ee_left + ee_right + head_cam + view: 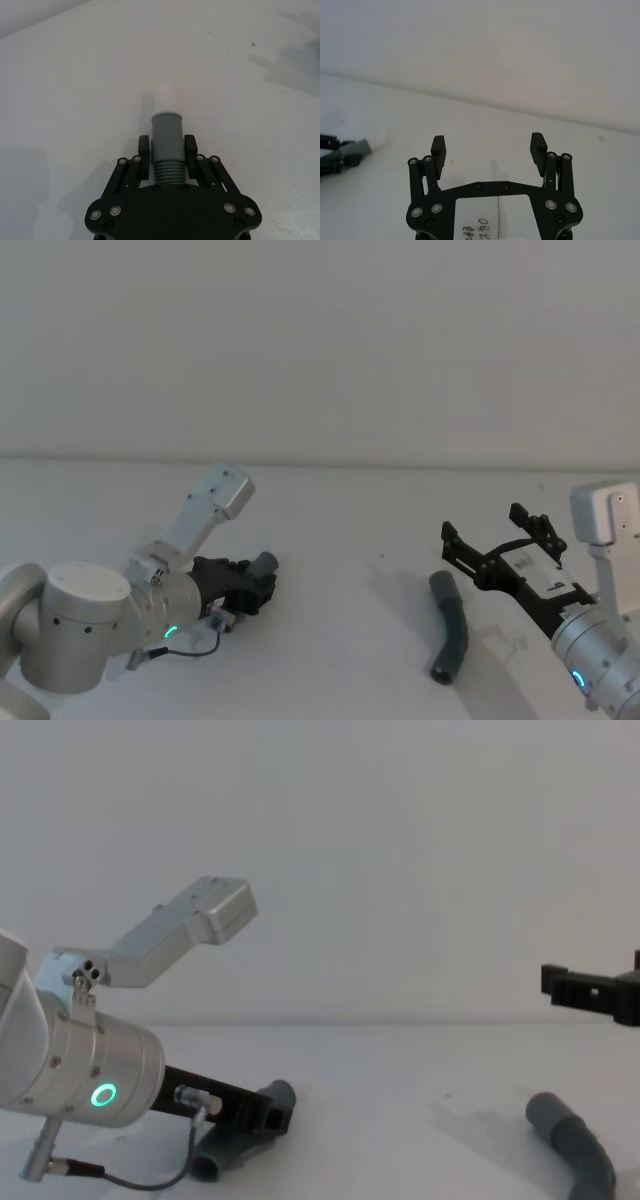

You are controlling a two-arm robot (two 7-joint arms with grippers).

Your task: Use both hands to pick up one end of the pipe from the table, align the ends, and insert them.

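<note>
**Left jaws clamp one pipe piece; right jaws open above the other**

In the head view, the left gripper [258,582] sits at about 8 o'clock on the counter [330,640]. Its jaws are closed on one pipe piece [265,563], whose grey cuff pokes out towards 2 o'clock. The left wrist view adds the detail of the hold. There the jaws of the left gripper [167,147] press either side of the held piece [166,131] just where the ribbing meets the smooth cuff, and the cuff stands clear beyond them.

The chest view shows the rest of that piece [228,1152] sloping down behind the jaws towards the counter. Whether its lower end touches the surface cannot be told. The right wrist view, looking across from far off, shows a pale patch of light on the counter beyond the held cuff.

The second pipe piece [452,625] lies loose on the counter at about 4 o'clock, gently bent and running roughly from 12 to 6 o'clock. The right gripper [485,528] is at 1 o'clock from it. Its jaws are spread wide and hold nothing, as the right wrist view [489,146] makes plain. From the chest, the right gripper [590,990] hangs well above the loose piece [575,1145], apart from it.
</note>
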